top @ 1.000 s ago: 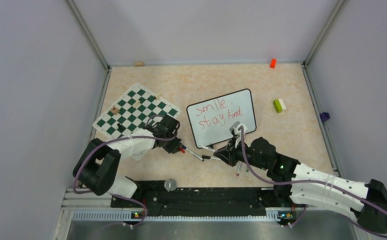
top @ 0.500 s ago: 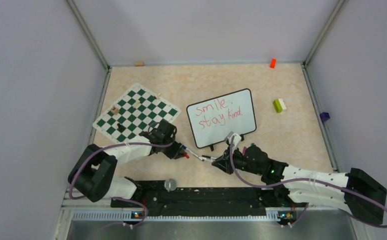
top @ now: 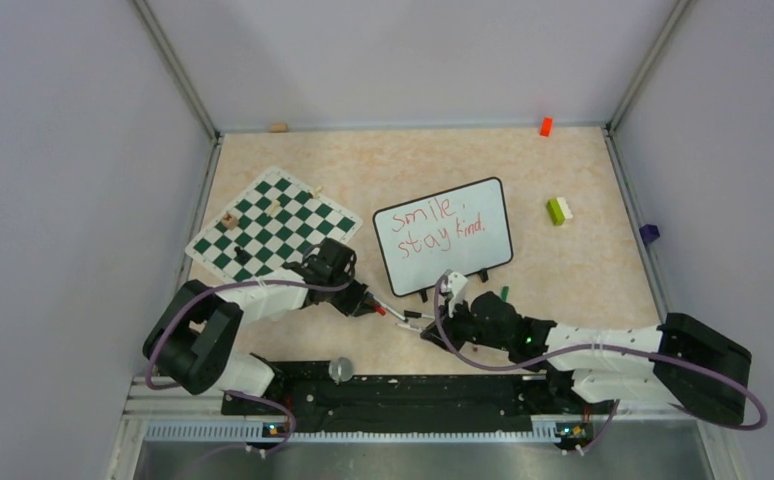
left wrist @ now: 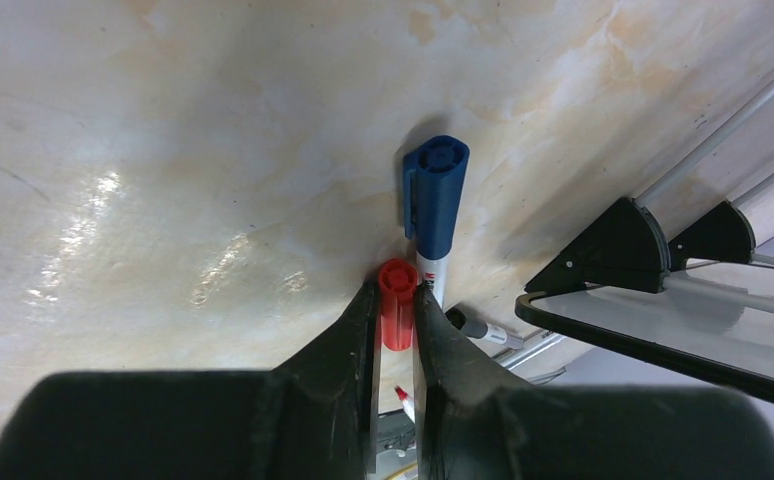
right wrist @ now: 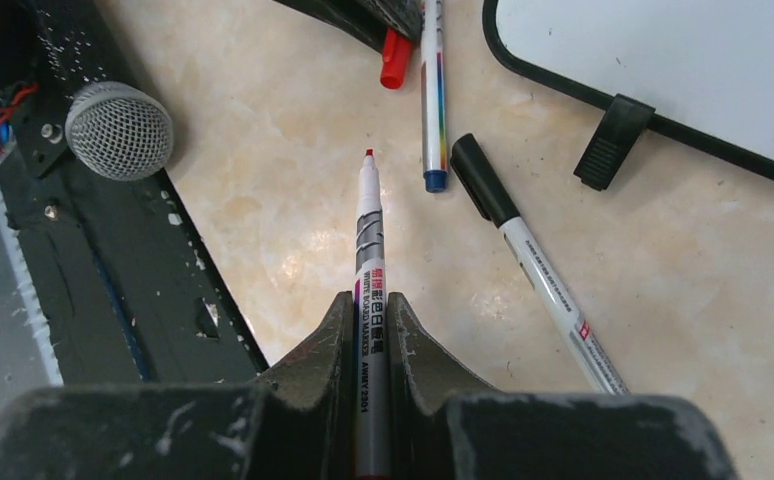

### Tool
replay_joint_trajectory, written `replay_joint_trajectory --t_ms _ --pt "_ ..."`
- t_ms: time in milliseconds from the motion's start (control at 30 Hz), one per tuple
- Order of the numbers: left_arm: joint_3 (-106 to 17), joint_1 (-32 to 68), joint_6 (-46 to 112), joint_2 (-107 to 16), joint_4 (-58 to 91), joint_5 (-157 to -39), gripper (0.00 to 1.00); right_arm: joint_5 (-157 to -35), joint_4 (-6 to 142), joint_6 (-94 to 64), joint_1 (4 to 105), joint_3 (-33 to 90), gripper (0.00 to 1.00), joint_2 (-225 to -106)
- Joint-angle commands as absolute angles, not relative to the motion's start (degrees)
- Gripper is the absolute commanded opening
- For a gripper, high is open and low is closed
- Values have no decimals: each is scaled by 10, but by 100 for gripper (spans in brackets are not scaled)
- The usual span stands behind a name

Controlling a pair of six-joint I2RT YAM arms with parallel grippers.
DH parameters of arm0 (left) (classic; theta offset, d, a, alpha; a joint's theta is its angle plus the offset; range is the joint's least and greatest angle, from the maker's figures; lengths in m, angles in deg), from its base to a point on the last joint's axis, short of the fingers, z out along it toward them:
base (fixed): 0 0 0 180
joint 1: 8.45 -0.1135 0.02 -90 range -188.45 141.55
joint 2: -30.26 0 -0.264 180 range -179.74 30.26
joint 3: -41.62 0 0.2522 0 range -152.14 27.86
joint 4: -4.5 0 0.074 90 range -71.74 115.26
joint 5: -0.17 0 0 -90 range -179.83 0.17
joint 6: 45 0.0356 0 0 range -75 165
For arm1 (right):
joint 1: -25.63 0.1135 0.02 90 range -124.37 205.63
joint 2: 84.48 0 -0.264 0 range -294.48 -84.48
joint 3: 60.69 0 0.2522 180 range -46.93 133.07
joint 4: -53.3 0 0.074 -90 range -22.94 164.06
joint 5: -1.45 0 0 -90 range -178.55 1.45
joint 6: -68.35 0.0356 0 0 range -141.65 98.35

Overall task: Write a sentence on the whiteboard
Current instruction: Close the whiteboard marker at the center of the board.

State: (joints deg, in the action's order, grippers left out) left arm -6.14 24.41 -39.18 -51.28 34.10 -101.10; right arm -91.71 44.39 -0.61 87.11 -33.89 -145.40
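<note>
The whiteboard [top: 463, 250] lies on the table and carries the sentence [top: 431, 228] in red, "smile. stay kind." My right gripper [top: 428, 325] is shut on an uncapped red marker [right wrist: 368, 250], its tip aimed left at the red cap. My left gripper [top: 366, 303] is shut on the red cap [left wrist: 396, 300], just in front of the board's near left corner. In the right wrist view my right gripper [right wrist: 368, 300] has the cap [right wrist: 394, 55] ahead of the tip, a gap between them. The board's frame [left wrist: 663, 345] shows in the left wrist view.
A blue-capped marker [left wrist: 433, 200] and a black-capped marker [right wrist: 523, 250] lie between the grippers. A chess mat [top: 268, 225] lies left. A green-white block [top: 559, 210], an orange block [top: 545, 126] and a purple piece [top: 648, 234] lie right. A mesh knob [right wrist: 118, 130] sits on the base rail.
My right gripper has drawn back from the board's near edge, toward the base, with the marker now pointing at the cap. My left gripper has shifted slightly right.
</note>
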Motion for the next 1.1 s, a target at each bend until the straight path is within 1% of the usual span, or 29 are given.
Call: replay_joint_trajectory --t_ms 0,400,1067 --pt "-53 244 -386 -537 372 -988 0 -913 413 -15 884 -294 0 -1492" --pt "-57 245 -377 -534 381 -990 0 -903 381 -1 884 -271 0 -1551" --pt "-58 245 -370 -540 388 -991 0 -872 377 0 884 -252 0 -1583"
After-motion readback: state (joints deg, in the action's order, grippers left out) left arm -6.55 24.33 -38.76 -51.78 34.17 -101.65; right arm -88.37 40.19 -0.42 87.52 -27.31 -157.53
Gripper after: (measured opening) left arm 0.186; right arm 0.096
